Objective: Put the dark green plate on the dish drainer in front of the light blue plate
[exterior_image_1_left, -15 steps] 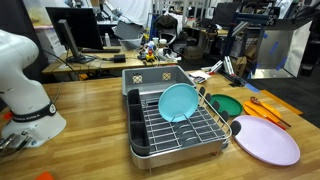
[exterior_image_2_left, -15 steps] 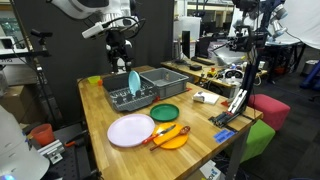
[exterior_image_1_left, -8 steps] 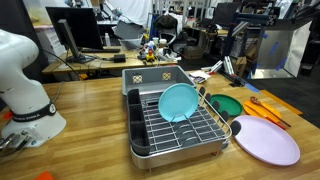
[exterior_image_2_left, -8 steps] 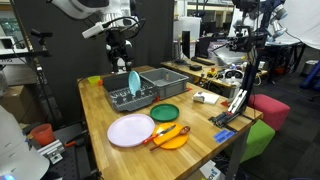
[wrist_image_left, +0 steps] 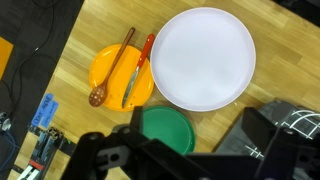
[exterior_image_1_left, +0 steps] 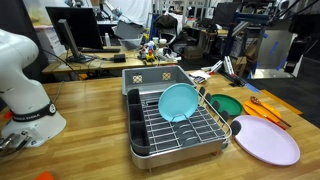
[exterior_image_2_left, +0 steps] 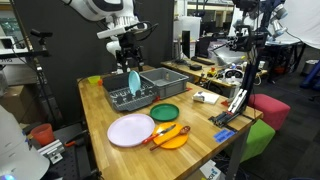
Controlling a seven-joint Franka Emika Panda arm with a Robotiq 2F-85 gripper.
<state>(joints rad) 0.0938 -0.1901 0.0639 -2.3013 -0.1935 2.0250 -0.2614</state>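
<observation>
The dark green plate lies flat on the wooden table beside the dish drainer; it also shows in an exterior view and in the wrist view. The light blue plate stands upright in the drainer, also seen in an exterior view. My gripper hangs high above the table beside the drainer, open and empty. In the wrist view its dark fingers frame the green plate far below. The gripper shows in both exterior views.
A large pale lavender plate lies next to the green one. An orange plate holds a wooden spoon and utensils. A grey bin stands behind the drainer. The table edge and a cluttered lab lie beyond.
The arm has shifted a little sideways above the table, toward the side where the grey bin stands. Plates and drainer have not moved.
</observation>
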